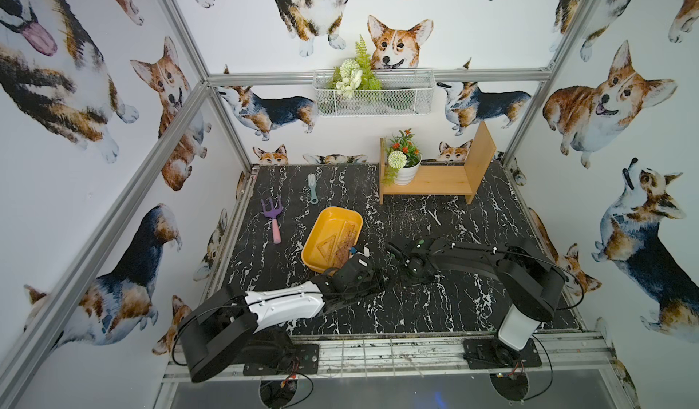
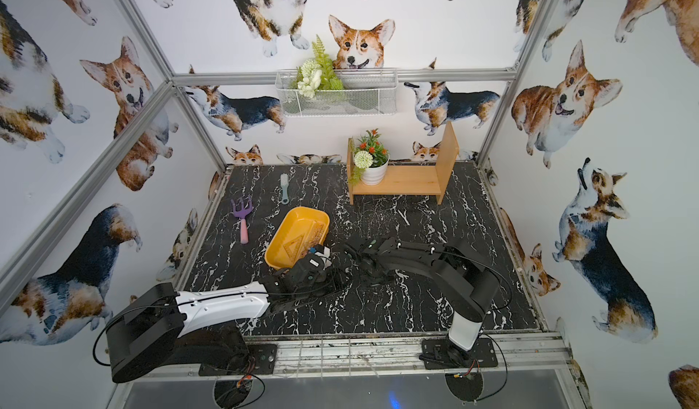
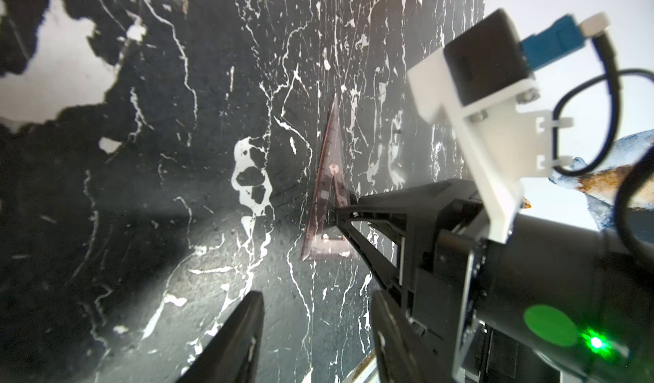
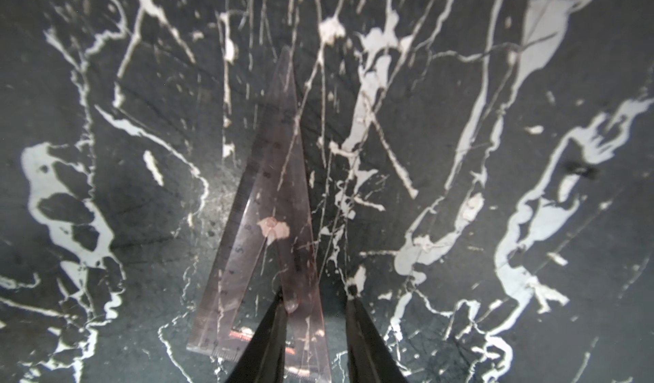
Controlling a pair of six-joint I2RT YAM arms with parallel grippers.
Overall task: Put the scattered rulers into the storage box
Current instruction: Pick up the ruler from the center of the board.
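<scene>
- The right gripper (image 4: 316, 298) is partly open, holding nothing, one finger (image 4: 272, 328) over the clear set square (image 4: 269, 204) flat on the table (image 4: 106, 98).
- The left gripper (image 3: 318, 296) is half open, empty, near the storage box (image 1: 321, 229).

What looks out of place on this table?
One clear set square lies flat on the black table, outside the yellow tray holding the other rulers. The right gripper stands open astride its edge.
</scene>
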